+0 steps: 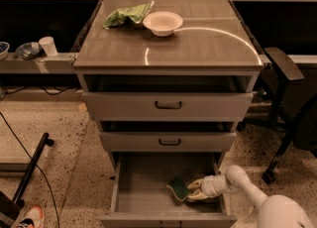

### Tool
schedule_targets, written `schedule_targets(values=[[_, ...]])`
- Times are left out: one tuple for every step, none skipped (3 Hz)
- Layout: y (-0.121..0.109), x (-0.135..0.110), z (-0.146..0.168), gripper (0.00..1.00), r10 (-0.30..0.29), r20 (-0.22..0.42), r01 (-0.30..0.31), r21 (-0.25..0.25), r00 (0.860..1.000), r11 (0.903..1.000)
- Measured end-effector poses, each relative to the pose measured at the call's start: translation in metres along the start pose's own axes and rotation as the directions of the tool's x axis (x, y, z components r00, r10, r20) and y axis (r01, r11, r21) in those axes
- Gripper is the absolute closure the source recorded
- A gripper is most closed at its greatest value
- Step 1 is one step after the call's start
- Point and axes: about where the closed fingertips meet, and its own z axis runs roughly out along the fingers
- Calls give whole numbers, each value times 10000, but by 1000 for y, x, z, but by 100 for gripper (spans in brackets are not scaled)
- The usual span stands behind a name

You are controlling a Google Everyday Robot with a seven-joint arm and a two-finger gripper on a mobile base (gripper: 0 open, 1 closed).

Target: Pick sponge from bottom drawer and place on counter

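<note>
The sponge (178, 188), dark green on top with a yellow edge, lies tilted in the right half of the open bottom drawer (143, 195). My gripper (193, 191) reaches into the drawer from the right. Its pale fingers (196, 183) are closed on the sponge's right end, just above the drawer floor. The counter (198, 48) is the glossy grey-brown top of the cabinet, far above the gripper.
A white bowl (163, 23) and a light-green cloth (126, 15) sit at the back left of the counter. The two upper drawers (168, 105) stand slightly out above the bottom one. A black chair (290, 103) stands to the right, and a black bar (32, 165) lies on the floor to the left.
</note>
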Motion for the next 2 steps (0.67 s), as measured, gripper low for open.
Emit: schedule_targets(values=[[-27, -40, -53, 100, -469, -5, 465, 1385, 9989, 9893], [-65, -92, -149, 100, -1243, -889, 1472, 3356, 9883, 9305]])
